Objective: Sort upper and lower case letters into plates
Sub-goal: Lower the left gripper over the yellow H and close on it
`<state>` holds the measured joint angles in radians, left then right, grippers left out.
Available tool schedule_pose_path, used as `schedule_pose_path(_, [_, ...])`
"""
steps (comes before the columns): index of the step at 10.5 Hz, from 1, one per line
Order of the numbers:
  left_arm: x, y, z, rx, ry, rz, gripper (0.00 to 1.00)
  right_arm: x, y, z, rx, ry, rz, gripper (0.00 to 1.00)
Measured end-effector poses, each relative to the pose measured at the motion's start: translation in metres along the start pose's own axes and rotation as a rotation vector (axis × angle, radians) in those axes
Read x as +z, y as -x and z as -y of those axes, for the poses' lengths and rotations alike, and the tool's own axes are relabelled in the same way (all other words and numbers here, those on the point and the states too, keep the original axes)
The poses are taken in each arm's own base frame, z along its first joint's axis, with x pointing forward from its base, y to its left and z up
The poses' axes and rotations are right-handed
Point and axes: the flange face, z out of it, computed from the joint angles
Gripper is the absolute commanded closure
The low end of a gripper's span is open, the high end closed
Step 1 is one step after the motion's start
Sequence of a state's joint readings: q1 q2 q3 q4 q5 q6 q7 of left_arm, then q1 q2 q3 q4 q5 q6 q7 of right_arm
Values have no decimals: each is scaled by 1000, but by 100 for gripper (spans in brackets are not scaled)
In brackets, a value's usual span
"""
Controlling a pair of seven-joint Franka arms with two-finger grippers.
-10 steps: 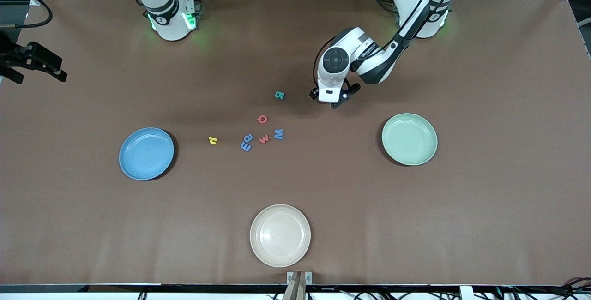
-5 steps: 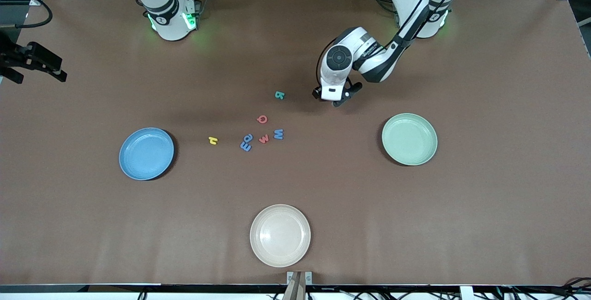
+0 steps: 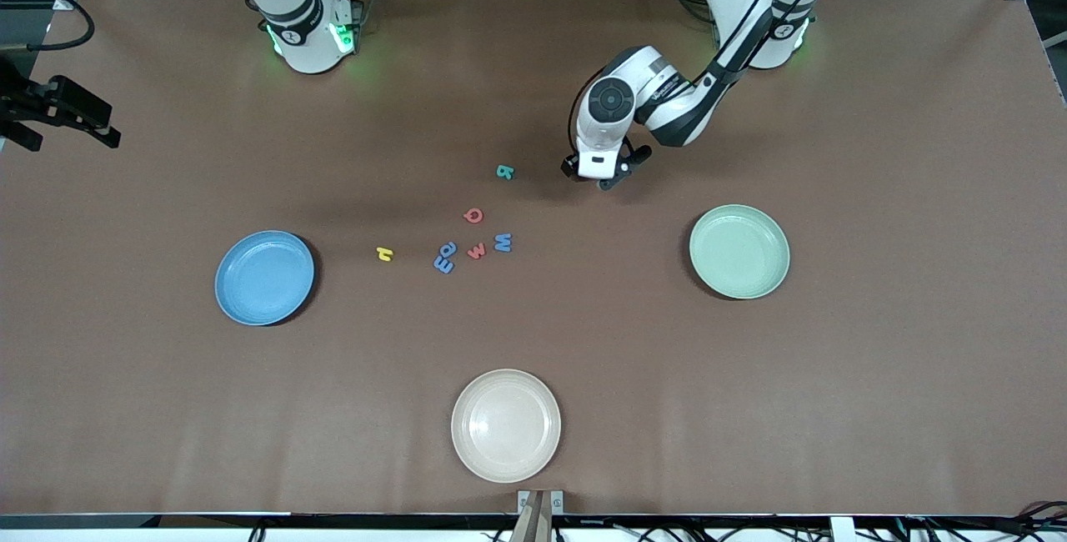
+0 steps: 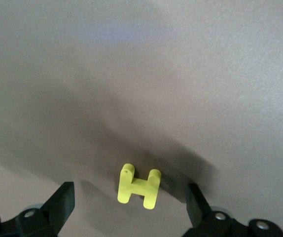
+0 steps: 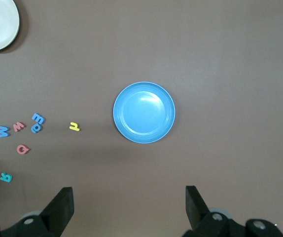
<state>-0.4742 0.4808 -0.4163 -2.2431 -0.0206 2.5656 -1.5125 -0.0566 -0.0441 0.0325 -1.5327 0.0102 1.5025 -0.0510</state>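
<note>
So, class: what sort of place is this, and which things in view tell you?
Most likely a robotics lab: two Franka arms bolted along a brown-covered table, aluminium framing and cables around its edges, and a staged sorting set of foam letters and plates.

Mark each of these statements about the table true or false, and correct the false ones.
1. The left tool is open over a yellow H. True.
2. The blue plate already holds a letter. False: it holds nothing, and so does the mint green plate.
3. The cream plate lies nearer to the front camera than both other plates. True.
4. The teal letter lies inside the mint green plate. False: it lies on the bare table, farther from the front camera than the red letter.
5. The right tool grips a letter. False: it is open and holds nothing, high over the table near the blue plate.
</note>
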Motion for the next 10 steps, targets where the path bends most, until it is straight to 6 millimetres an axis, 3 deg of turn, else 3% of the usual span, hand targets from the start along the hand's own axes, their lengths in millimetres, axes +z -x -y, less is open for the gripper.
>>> schedule_pose_path(6, [3, 4, 5, 7, 21, -1, 0, 16, -7, -2, 2, -1, 30, 0])
schedule_pose_path(10, [-7, 5, 6, 10, 35, -12, 0, 23, -13, -5, 8, -2, 34, 0])
